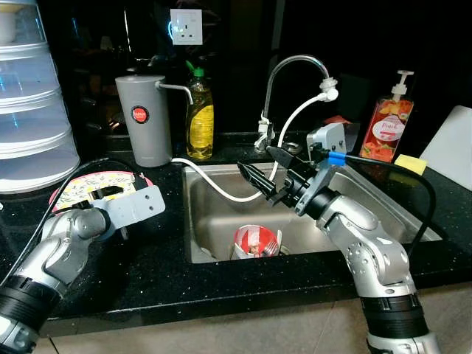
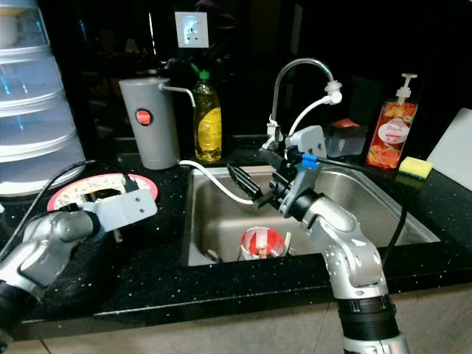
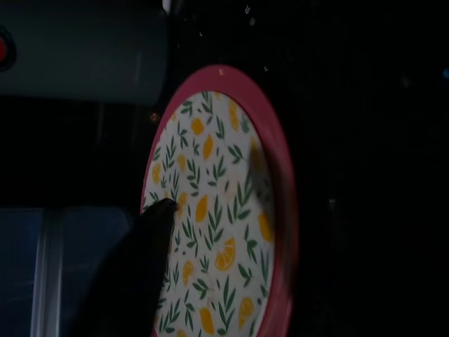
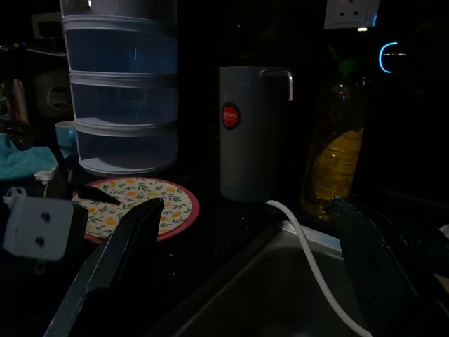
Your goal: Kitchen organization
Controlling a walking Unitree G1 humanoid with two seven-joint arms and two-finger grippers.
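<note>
A round plate (image 1: 85,185) with a red rim and a lemon pattern lies on the black counter at the left. My left gripper (image 1: 109,193) hangs low over its near side, and the left wrist view looks at the plate (image 3: 210,225) at a slant. In the steel sink (image 1: 372,199) stands a red and white cup (image 1: 254,242) with cutlery in it. My right gripper (image 1: 254,158) is open in the air above the sink's left half, pointing left, with nothing between its fingers (image 4: 112,260).
A grey water dispenser (image 1: 144,118) and a yellow dish soap bottle (image 1: 199,118) stand behind the plate. Also around are stacked clear containers (image 1: 29,96) far left, a faucet (image 1: 295,70) with a white hose (image 1: 217,188), a peach soap pump (image 1: 387,129) and a yellow sponge (image 1: 410,164).
</note>
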